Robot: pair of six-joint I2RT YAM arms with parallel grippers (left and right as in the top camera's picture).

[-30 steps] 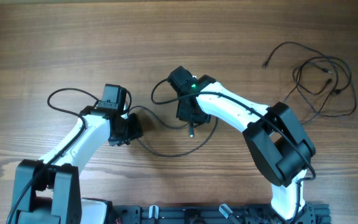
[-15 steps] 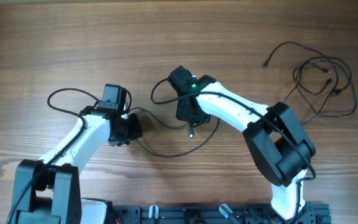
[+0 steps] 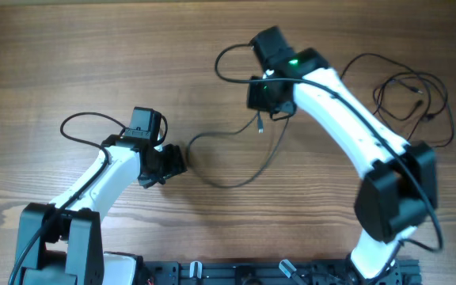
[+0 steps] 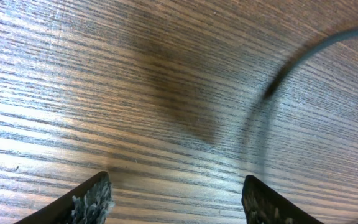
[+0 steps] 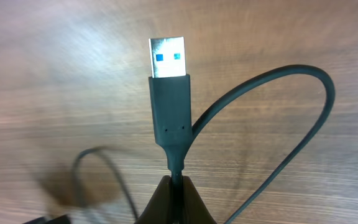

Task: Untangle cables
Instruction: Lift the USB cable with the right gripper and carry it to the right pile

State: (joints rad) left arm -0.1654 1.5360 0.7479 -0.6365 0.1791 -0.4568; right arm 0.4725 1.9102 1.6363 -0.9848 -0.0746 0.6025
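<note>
Near-left of the desk [image 3: 93, 47], left claw [image 3: 177, 158]: spread wide with nothing between its fingers, low over bare wood; one end of the held cable's curve lies just beside it.
Middle of the desk, held cable [image 3: 232, 184]: one black cord lying in a single open curve, crossing no other cord and well apart from the rest.
Past the middle toward the far edge, right claw [image 3: 262, 109]: pinched tight on that cord just behind its USB plug [image 5: 167, 55], which sticks out beyond the fingertips.
Far-right corner, remaining cables [image 3: 414, 103]: thin black cords looped across one another, neither claw touching them.
Progress: one cord looks separated from the pile. By my judgement that is the late part of the job, and the held cord is yet to be added to the far-right pile.
</note>
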